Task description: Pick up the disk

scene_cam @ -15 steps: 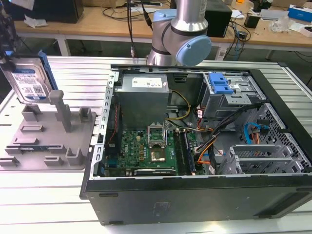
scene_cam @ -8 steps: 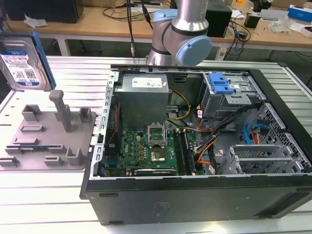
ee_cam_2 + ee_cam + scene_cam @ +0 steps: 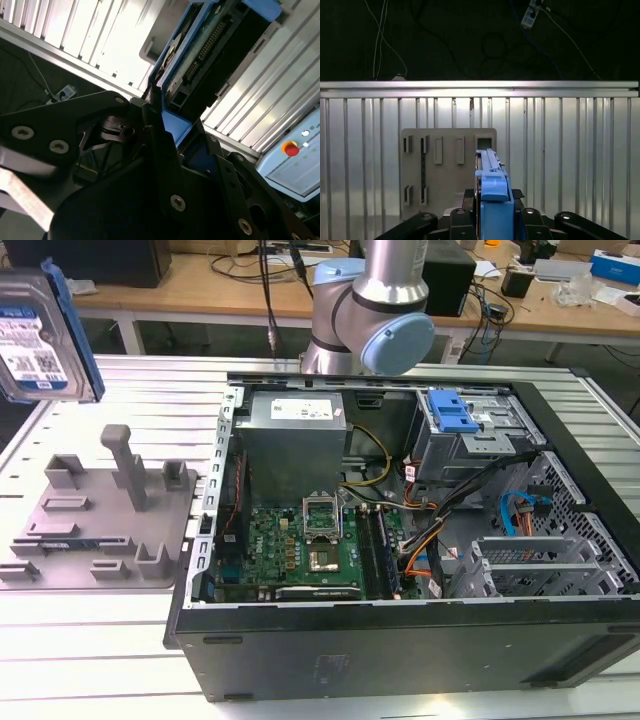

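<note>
Exterior view: I see the disk (image 3: 40,335) raised at the exterior view's upper left, well above the grey fixture (image 3: 100,525) and beside the open computer case (image 3: 420,530). Second wrist view: my gripper (image 3: 167,127) is clamped on the disk (image 3: 210,45). First wrist view: the disk (image 3: 492,192) stands edge-on between the fingers (image 3: 465,217), over the fixture (image 3: 445,165).

Seen edge-on: flat silver-metal disk with blue plastic side rail (image 3: 492,195), clamped between black gripper fingers (image 3: 465,200) of the black metal gripper (image 3: 492,205). Beneath it, grey plastic fixture plate with rectangular slots (image 3: 445,165), resting on ribbed aluminium table (image 3: 570,150). Dark floor with loose cables (image 3: 485,40) beyond the table edge.
</note>
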### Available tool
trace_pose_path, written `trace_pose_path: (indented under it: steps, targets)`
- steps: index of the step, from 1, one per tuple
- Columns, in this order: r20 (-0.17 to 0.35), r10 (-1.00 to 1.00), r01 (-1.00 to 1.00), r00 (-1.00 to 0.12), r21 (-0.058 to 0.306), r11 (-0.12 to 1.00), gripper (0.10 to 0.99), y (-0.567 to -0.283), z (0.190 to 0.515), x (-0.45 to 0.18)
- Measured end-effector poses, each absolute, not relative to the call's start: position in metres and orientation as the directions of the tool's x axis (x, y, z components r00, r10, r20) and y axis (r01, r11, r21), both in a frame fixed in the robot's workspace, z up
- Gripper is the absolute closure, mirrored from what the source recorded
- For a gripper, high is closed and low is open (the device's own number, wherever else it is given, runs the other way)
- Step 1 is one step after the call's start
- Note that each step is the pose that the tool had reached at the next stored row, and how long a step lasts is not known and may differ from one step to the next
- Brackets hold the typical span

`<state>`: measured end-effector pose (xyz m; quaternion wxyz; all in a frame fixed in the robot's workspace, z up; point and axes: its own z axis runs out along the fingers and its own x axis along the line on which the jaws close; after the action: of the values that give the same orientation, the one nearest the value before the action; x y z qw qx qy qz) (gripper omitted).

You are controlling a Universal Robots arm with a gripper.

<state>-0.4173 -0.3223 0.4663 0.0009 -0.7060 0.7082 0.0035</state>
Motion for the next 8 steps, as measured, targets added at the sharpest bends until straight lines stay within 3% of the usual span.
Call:
trace_pose_path:
  steps: [8]
  targets:
    - [-0.006, -1.000, -1.000, -0.003, 0.004, 0.003, 0.722, -0.3227, 0.4764, -0.4173]
